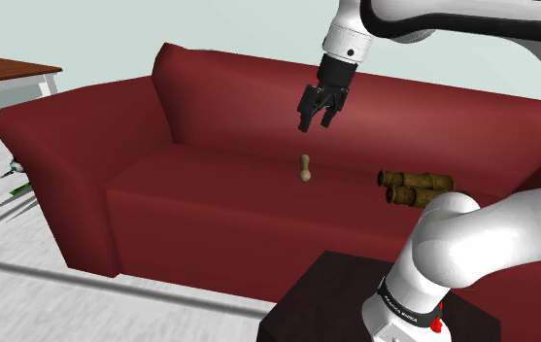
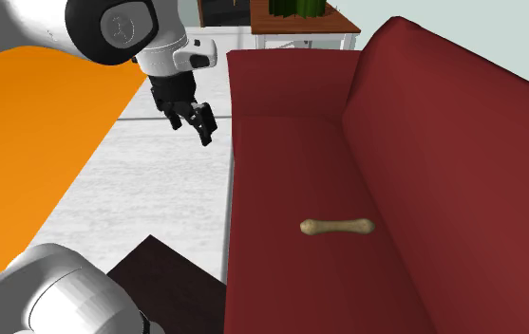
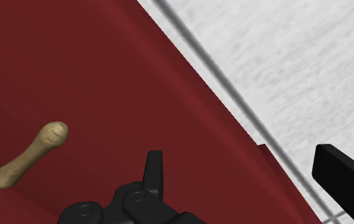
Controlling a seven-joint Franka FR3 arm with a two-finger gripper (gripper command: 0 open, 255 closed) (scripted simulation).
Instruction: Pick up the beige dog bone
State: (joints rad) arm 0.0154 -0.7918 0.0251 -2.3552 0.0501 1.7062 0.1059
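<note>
I see a living room in a home: dark red sofa (image 1: 210,209), brown-topped side table (image 1: 11,70) at its end, orange rug (image 2: 25,152) on pale floor (image 2: 158,190).

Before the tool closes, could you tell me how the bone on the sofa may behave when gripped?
The bone looks solid and straight, so probably stiff. Its thin middle between knobbed ends should suit the open tool, though its round section may let it roll if nudged. Small, so likely light; the sofa seat beneath may give a little.
</note>
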